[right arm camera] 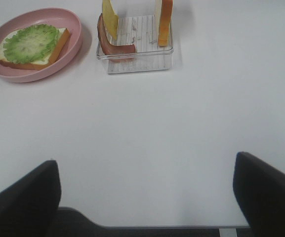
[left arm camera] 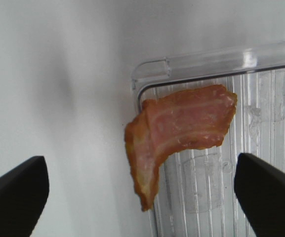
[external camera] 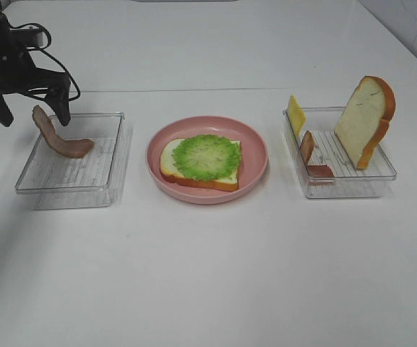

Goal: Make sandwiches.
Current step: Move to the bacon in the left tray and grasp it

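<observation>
- A plain white bench (external camera: 208, 289) carries three containers in a row, well apart from one another.
- Far left: the black left claw (external camera: 35, 118) hangs over the far left corner of the left clear plastic tray (external camera: 63, 184). Its two fingers are spread wide and grip nothing.
- Below that gap, a floppy brown-pink bacon strip (external camera: 67, 148) lies with one end on the tray floor. Its other end rises over the tray's corner wall and touches neither finger.
- Middle: a round pink plate (external camera: 257, 148) holds a flat white bread slice with orange-brown crust (external camera: 166, 165), topped by a ruffled green lettuce leaf (external camera: 207, 157).
- Right: the right clear plastic tray (external camera: 353, 186) holds a yellow cheese slice (external camera: 295, 114) standing at its far left corner. A second curved bacon strip (external camera: 307, 147) runs along its left wall, and an upright bread slice (external camera: 363, 119) stands tilted toward its right side.
- The right claw (right arm camera: 144, 165) shows only in its own wrist camera. It is over bare bench, with that tray and the plate well ahead, fingers wide apart and empty.
</observation>
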Robot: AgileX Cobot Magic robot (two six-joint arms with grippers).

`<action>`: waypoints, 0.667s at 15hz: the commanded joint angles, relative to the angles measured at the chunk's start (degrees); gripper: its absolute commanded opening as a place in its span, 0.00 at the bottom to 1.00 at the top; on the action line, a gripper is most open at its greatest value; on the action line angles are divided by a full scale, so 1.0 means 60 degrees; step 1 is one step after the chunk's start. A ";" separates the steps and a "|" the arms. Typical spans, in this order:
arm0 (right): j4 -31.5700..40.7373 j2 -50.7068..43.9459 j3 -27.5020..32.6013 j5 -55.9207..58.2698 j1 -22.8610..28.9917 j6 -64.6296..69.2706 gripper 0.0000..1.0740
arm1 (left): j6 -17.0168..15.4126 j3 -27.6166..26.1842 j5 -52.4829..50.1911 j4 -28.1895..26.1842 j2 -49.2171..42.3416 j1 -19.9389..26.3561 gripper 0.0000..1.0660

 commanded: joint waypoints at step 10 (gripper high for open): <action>0.0057 -0.0267 0.0038 -0.0067 0.0000 -0.0010 0.84 | 0.0201 -0.0057 -0.0067 0.0048 0.0029 -0.0019 0.00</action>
